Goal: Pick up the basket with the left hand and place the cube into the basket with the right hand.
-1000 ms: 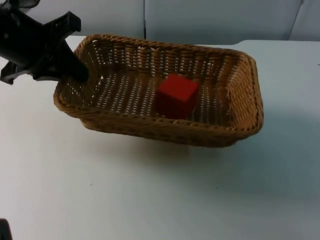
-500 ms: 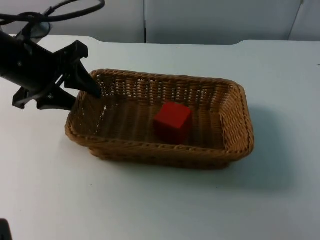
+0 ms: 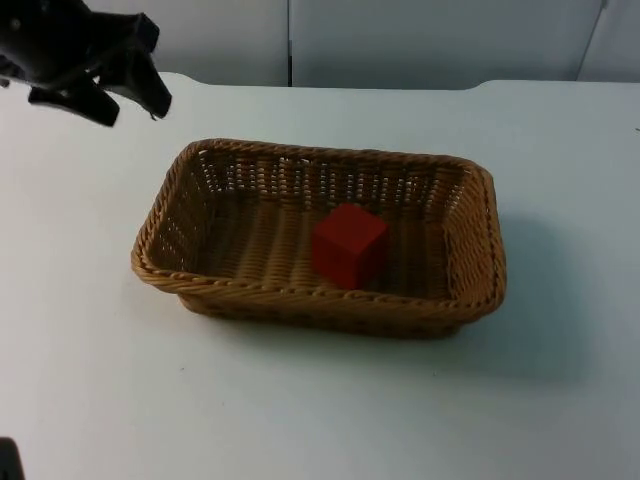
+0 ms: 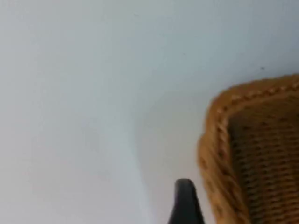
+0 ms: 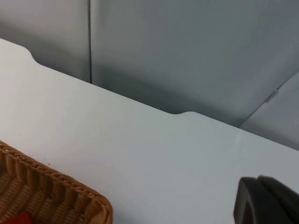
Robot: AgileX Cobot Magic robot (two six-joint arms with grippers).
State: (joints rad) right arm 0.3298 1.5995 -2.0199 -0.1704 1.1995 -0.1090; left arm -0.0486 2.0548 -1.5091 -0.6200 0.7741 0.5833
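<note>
The woven wicker basket (image 3: 165, 225) rests flat on the white table near the middle. A red cube (image 3: 348, 244) sits upright inside it, a little right of its centre. My left gripper (image 3: 130, 103) hovers at the back left, apart from the basket's left rim, open with nothing between its fingers. In the left wrist view a black fingertip (image 4: 186, 201) stands beside the basket's corner (image 4: 219, 140) without touching it. My right gripper (image 5: 266, 201) waits off to the right of the basket's far corner (image 5: 70, 193), where a sliver of the cube (image 5: 15, 218) peeks out.
The grey partition wall (image 3: 420, 40) closes the table's far edge, with a notch in the table edge (image 5: 180, 113) in the right wrist view. White table surface (image 3: 320, 400) surrounds the basket on all sides.
The basket came down from a tilted, lifted pose onto the table. My left gripper let go of its left rim and drew back up and to the left.
</note>
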